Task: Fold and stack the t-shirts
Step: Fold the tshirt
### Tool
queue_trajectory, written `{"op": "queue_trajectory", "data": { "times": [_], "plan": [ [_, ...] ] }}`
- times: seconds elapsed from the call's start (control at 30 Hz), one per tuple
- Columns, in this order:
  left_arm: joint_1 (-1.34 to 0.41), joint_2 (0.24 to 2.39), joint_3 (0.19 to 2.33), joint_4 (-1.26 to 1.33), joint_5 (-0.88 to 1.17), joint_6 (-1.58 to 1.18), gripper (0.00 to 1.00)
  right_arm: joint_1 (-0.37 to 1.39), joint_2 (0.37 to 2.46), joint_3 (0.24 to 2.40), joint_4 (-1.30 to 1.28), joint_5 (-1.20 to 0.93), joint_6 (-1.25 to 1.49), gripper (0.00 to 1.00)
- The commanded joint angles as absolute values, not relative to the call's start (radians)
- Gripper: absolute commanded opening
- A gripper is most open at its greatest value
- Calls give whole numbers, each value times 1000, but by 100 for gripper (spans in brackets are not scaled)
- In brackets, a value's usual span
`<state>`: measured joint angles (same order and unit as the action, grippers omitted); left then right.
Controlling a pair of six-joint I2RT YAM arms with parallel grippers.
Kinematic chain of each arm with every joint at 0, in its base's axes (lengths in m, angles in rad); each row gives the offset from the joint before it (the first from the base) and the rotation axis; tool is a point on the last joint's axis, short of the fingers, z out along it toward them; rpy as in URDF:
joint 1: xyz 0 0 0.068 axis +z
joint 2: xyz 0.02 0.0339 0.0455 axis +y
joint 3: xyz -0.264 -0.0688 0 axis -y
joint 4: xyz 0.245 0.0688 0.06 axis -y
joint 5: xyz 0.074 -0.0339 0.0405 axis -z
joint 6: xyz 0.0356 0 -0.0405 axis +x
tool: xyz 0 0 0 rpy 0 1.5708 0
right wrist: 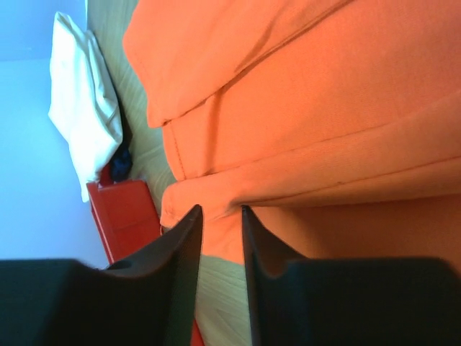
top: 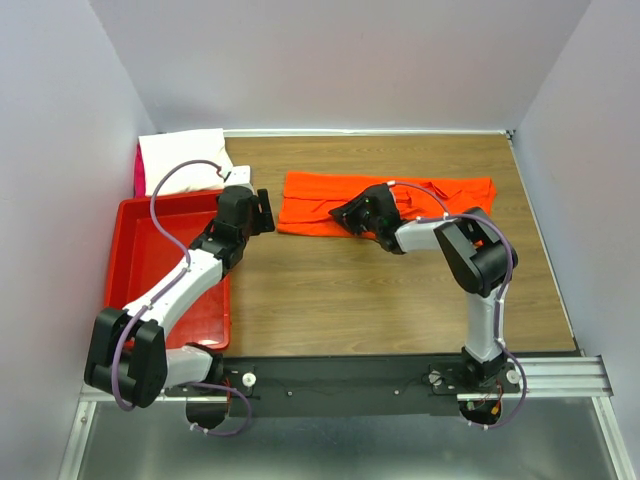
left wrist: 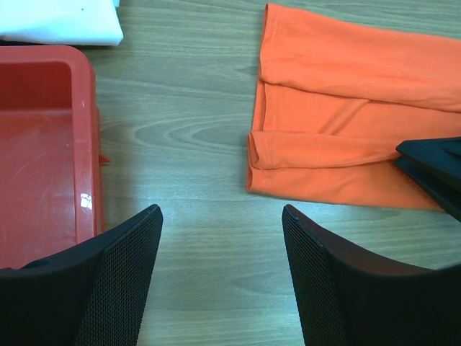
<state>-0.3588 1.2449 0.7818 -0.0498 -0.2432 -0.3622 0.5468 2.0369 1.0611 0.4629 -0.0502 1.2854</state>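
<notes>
Right wrist view only — right tool (right wrist: pixel 220 211) straddles orange t-shirt (right wrist: pixel 324 108) edge.

bright, even light from above; the arms cast only faint, soft shadows on the table (top: pixel 400 300). a small white glare spot sits on the bin (left wrist: pixel 85 200) wall. in the right wrist view the orange shirt (right wrist: pixel 324 108) looks oversaturated, and the right fingers (right wrist: pixel 176 281) are dark and soft-edged.

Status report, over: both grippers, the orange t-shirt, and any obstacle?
Left gripper open, over bare table beside orange t-shirt. Right gripper narrow at its folded edge, grip unconfirmed. White t-shirt, red bin lie apart, left.
</notes>
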Motion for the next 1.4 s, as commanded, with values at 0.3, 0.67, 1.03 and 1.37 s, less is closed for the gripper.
{"op": "queue_trajectory", "data": {
  "times": [0.3,0.67,1.03,1.37],
  "plan": [
    [-370,1224,775,-41,-262,-354,75,555,2079,1149,379,-5,1295,30],
    [-371,1233,779,-41,-252,-353,76,558,1977,1060,284,72,1292,43],
    [-374,1232,776,-43,-255,-351,75,557,1997,1057,270,63,1318,43],
    [-376,1235,779,-43,-249,-350,75,557,1986,1026,265,94,1336,42]
  ]
}}
